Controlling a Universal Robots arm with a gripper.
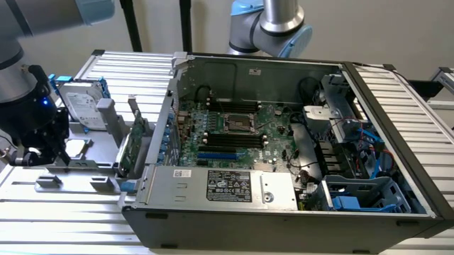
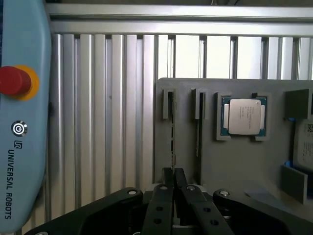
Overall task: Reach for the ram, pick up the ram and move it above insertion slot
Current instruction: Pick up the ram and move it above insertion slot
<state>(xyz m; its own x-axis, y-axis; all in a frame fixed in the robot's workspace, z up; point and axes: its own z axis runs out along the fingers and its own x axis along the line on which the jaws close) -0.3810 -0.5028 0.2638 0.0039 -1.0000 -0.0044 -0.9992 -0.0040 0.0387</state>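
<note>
**Exterior view.** The gripper (image 1: 30, 157) hangs low over the grey holder tray (image 1: 78, 169) on the table (image 1: 71, 226), outside the open computer case (image 1: 284, 215). The insertion slot (image 1: 234, 139) is one of the parallel black sockets on the motherboard. It lies well apart from the fingers, inside the case toward the exterior view's right.

**Wrist view.** The fingers (image 2: 167, 178) are drawn together with barely a hairline gap. The ram (image 2: 172, 132) is on edge and runs straight ahead from the fingertips, with its near end at the tips. A second stick (image 2: 199, 125) stands in the next groove, just beside the fingers' line, and a processor chip (image 2: 243, 116) sits beyond it. It cannot be told whether the tips actually pinch the ram.

**Step in hand.** Judged from this, the work is past the reach, at the grasp or the lift, and which of the two stays open. Any lift calls for a firm, square hold on the thin edge and a straight pull along the groove, clear of the neighbouring stick.
</note>
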